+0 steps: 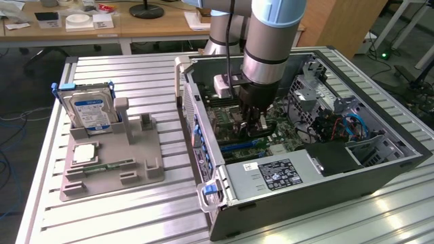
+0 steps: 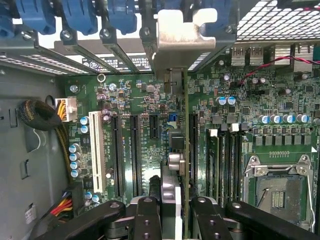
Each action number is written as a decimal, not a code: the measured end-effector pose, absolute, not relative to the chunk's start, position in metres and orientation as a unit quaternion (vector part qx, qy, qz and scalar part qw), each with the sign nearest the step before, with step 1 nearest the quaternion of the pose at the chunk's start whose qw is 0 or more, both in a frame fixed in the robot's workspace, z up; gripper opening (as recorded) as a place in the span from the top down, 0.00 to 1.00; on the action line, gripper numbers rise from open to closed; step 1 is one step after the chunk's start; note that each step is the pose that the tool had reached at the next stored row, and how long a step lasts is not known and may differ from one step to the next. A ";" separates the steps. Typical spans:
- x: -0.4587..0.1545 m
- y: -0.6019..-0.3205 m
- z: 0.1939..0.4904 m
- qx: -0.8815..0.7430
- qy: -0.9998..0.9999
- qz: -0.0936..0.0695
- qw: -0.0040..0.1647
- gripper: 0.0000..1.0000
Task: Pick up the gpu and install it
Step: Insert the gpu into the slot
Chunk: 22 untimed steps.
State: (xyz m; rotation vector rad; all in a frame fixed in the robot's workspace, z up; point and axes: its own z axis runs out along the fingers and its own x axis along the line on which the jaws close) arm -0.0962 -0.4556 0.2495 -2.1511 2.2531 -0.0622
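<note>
Exterior view: the computer case lies open on its side on the slatted aluminium table, and it serves as the landmark here. The arm drops almost straight down into the case's middle, wrist vertical, with the gripper low over the motherboard. The gpu hangs edge-on between the fingers and is hard to pick out against the boards behind it. Outside the case, toward the exterior view's left, a grey fixture tray holds the hard drive standing upright and a memory stick lying flat; a rest for a card there looks vacant, which fits the card being in the case already.

Wrist view: looking down past the fingers, the gripper is pinched on the gpu, gripping its upper edge with the jaws partly closed on either flat face. The card stands on edge, directly below the hand, its long axis running away from the camera toward the case's rear wall. Its silver end bracket reaches the row of rear slot openings beside the blue retainer clips. The black expansion slots run parallel to the card, so the long axes appear matched; the card's lower edge seems to sit over, or just beside, the slot nearest the memory sockets. Whether it is already seated I cannot tell
</note>
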 end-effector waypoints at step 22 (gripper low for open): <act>-0.100 -0.457 0.242 -0.690 0.723 -0.023 0.015 0.72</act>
